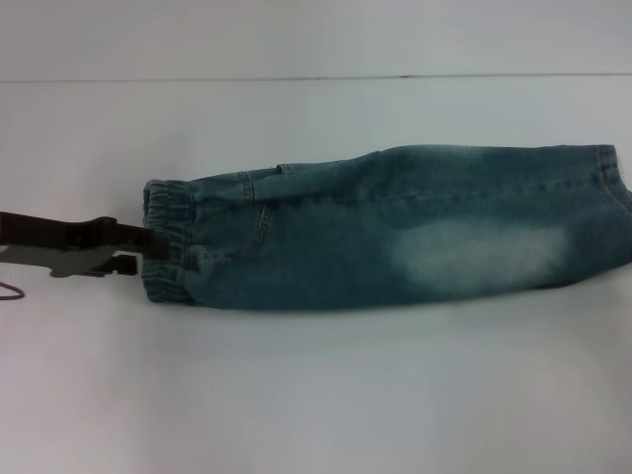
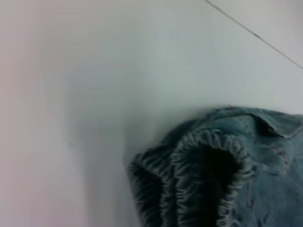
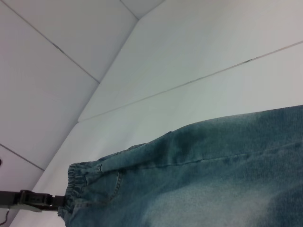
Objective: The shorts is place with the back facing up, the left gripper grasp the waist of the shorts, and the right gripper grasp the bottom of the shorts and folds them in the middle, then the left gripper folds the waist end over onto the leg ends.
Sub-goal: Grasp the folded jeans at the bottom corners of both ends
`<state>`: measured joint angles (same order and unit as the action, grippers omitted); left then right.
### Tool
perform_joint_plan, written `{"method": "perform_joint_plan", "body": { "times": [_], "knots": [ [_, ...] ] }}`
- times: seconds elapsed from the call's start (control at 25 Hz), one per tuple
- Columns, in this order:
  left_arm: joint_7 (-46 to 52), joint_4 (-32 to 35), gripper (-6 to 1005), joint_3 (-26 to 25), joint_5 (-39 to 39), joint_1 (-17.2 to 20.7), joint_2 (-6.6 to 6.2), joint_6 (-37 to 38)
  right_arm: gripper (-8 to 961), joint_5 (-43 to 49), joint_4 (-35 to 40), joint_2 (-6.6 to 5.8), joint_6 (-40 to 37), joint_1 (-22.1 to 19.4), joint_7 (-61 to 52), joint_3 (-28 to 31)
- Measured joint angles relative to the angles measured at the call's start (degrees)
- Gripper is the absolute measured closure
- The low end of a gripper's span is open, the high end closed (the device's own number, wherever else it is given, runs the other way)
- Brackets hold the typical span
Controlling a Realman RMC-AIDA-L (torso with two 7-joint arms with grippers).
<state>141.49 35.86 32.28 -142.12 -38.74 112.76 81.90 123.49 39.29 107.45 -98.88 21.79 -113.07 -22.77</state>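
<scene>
Currently one left tool (image 1: 148,249) is at the waist (image 1: 163,237) of one folded shorts (image 1: 395,232) on the table (image 1: 296,395).

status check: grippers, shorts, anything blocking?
Left gripper at waist, fingers half open by the band. Right gripper not in view. Shorts folded lengthwise, flat on table. No obstruction seen.

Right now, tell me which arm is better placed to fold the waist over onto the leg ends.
Left. The left gripper is already at the waist of the shorts, on the left end of the shorts, which lie folded lengthwise. The right gripper is not in view, and the leg ends lie far right.
</scene>
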Motion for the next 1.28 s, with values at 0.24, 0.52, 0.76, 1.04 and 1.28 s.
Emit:
{"method": "perform_joint_plan", "body": {
  "times": [0.24, 0.52, 0.76, 1.04, 1.28],
  "knots": [
    [3.0, 0.4, 378, -0.4, -1.1, 0.4, -0.48, 0.7, 7, 0.0, 0.0, -0.04, 0.0, 0.0, 0.0, -0.1],
    [4.0, -0.2, 283, -0.1, -1.7, 0.3, -0.44, 1.4, 7, 0.0, 0.0, -0.05, 0.0, 0.0, 0.2, -0.2],
    [4.0, -1.7, 286, 0.0, -1.7, 0.1, -0.25, 0.8, 6, 0.0, 0.0, -0.05, 0.1, 0.0, 0.2, -0.3],
    [3.8, -3.1, 291, -0.1, -1.4, -0.2, 0.14, -1.1, 6, 0.0, 0.0, -0.05, 0.0, 0.0, 0.3, -0.3],
    [3.6, -3.8, 295, 0.0, -1.3, -0.4, 0.47, -2.2, 7, 0.0, 0.0, -0.05, -0.2, -0.1, 0.3, -0.3]
  ]
}}
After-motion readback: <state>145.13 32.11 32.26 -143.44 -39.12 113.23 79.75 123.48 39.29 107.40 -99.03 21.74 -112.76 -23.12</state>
